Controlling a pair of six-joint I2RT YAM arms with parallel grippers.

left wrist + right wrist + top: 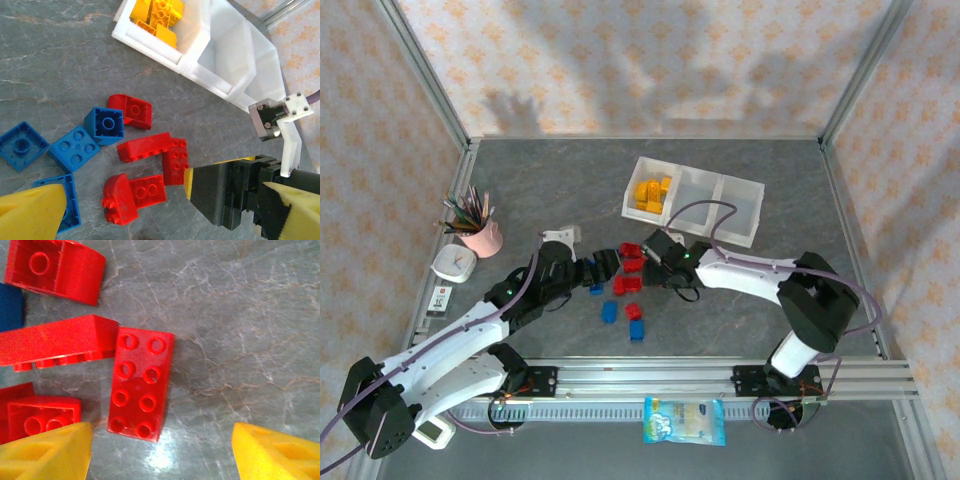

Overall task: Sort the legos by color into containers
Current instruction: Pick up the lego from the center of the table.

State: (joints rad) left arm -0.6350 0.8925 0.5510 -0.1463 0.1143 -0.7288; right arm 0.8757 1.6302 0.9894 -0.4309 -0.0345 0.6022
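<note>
A pink cup of pencils (480,236) is set near the left edge of the table (770,300). A small white clock (453,264) is placed just beside it on the near side, and a small card (440,298) nearer still. A blue-and-white packet (684,420) is laid by the near edge, between the arm bases.

The white three-compartment tray (740,212) is found toward the far edge, right of the middle, with yellow bricks (652,193) piled in its left compartment. The red bricks (630,268) are clustered mid-table, and the blue bricks (620,315) are scattered just nearer the near edge.

The right gripper (162,450) is held low over the red cluster with its jaws spread wide and nothing gripped. A red two-by-four brick (141,385) is seen flat and studs up, just ahead of the gap. It is crowded on one side by a long red brick (55,342) lying on its side against it. Whether a finger touches it cannot be told.

The left gripper (165,200) is likewise wide open and nothing is held. One yellow fingertip (32,212) is seen over a blue brick, and the right gripper's black body is seen between the left jaws, beside the red bricks.
</note>
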